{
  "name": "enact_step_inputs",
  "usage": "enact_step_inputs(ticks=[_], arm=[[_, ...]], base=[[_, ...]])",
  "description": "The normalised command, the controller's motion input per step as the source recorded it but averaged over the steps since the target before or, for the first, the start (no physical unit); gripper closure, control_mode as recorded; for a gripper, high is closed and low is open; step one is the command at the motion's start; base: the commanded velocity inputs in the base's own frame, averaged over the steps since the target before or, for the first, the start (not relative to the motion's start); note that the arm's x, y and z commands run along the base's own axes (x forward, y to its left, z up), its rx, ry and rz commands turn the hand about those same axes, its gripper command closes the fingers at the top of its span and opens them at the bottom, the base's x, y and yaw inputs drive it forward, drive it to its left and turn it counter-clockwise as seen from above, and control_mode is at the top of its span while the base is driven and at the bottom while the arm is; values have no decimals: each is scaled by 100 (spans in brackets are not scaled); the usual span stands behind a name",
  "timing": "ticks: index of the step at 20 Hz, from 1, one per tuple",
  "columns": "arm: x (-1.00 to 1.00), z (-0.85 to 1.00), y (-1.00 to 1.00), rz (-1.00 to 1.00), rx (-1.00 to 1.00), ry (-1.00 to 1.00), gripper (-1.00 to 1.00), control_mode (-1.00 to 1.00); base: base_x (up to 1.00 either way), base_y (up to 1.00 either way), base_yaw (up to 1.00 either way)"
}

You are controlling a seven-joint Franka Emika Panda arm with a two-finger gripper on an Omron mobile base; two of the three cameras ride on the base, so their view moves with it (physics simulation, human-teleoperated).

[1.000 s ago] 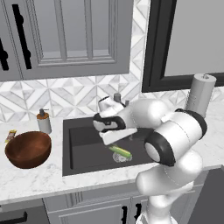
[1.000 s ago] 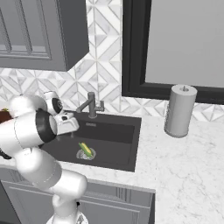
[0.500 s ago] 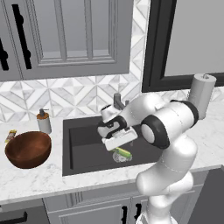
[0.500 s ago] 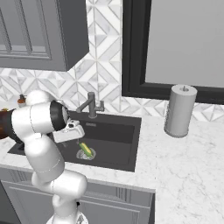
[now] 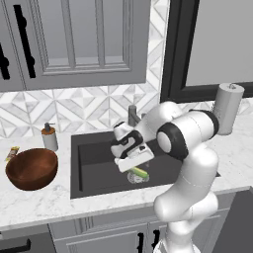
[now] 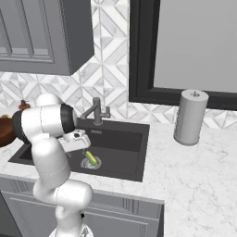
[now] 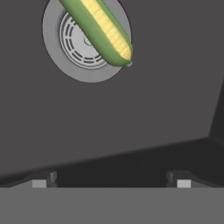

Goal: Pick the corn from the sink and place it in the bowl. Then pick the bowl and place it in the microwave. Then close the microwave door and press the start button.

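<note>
On my left the bowl (image 5: pixel 31 168) sits on the marble table (image 5: pixel 39 202), round, deep, glossy reddish-brown, just beside the sink (image 5: pixel 94 170), with a small orange-brown soap dispenser (image 5: pixel 49 137) behind it. The corn (image 7: pixel 99 27) is a short ear, yellow kernels down the middle and bright green husk along both sides; I see it lying across the round metal drain (image 7: pixel 78 48) on the dark sink floor. I can read no writing or labels anywhere. My arm bends over the basin with the hand tipped down, and the end effector (image 7: pixel 111 178) hangs above the sink floor, short of the corn, its fingertips (image 7: pixel 43 179) spread wide and holding nothing. A grey paper towel roll (image 6: pixel 190 116) stands on the table at far right.
</note>
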Motion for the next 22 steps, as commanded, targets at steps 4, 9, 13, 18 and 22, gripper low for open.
enact_step_inputs(ticks=[4, 9, 13, 18, 22], arm=[[13, -16, 0, 0, 0, 0, -100, -100], [19, -15, 0, 0, 0, -4, -100, -100], [23, -3, 0, 0, 0, -9, -100, -100], [27, -3, 0, 0, 0, -8, -100, -100], [34, -20, -1, 1, 0, -1, -100, -100]], base=[[0, 0, 0], [0, 0, 0], [0, 0, 0], [0, 0, 0], [0, 0, 0]])
